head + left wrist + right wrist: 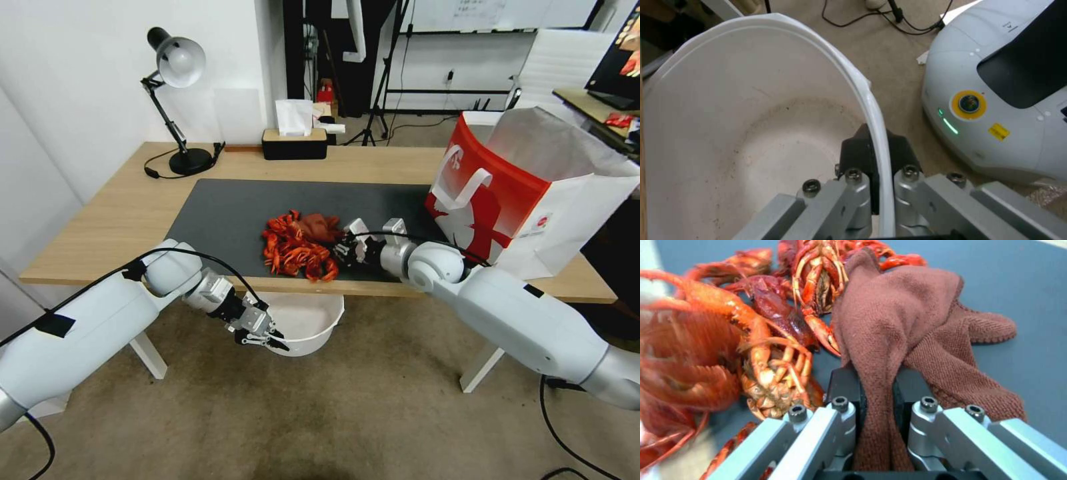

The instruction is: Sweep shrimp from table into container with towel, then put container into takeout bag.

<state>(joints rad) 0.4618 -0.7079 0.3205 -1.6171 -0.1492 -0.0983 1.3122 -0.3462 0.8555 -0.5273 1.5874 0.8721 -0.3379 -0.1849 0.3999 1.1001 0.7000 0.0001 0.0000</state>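
Jaws clenched on the soft rust-red cloth towel [889, 340], the right gripper [348, 248] sits at centre frame beside the bright red-orange shrimp pile [297, 250]. Lower centre, the left gripper [261, 331] pinches the round white plastic container's rim [313, 340] below the light-wood table [127, 213] edge. Misaligned, shrimp could spill onto the floor.

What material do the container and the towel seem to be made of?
Container: likely thin plastic, white and smooth, its thin rim pinched by the left end effector. Towel: soft looped fabric, probably terry or microfibre, rust-red and matte, folding limply in the right end effector.
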